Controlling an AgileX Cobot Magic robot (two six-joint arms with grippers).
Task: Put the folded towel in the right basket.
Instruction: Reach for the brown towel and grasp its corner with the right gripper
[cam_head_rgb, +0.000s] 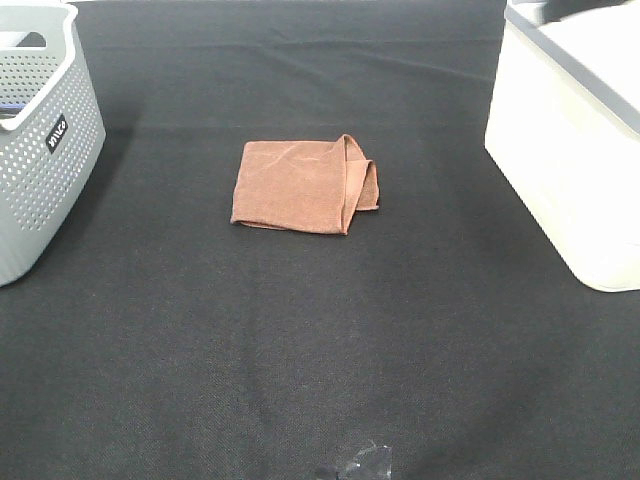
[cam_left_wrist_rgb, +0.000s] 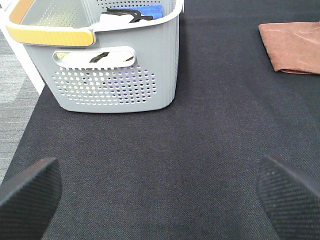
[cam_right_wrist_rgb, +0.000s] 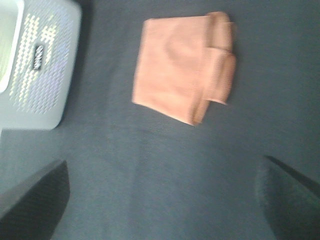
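Note:
The folded brown towel (cam_head_rgb: 300, 186) lies flat in the middle of the black table, with a bunched fold on its right side. It also shows in the left wrist view (cam_left_wrist_rgb: 295, 45) and in the right wrist view (cam_right_wrist_rgb: 180, 70). The right basket (cam_head_rgb: 560, 150) is white and stands at the table's right edge. My left gripper (cam_left_wrist_rgb: 157, 172) is open and empty over bare cloth near the grey basket. My right gripper (cam_right_wrist_rgb: 162, 170) is open and empty, hovering short of the towel. Neither gripper touches the towel.
A grey perforated basket (cam_head_rgb: 40, 140) stands at the left edge; in the left wrist view (cam_left_wrist_rgb: 115, 85) it has a yellow handle and holds black, white and blue items. A small dark shiny part (cam_head_rgb: 355, 465) shows at the bottom edge.

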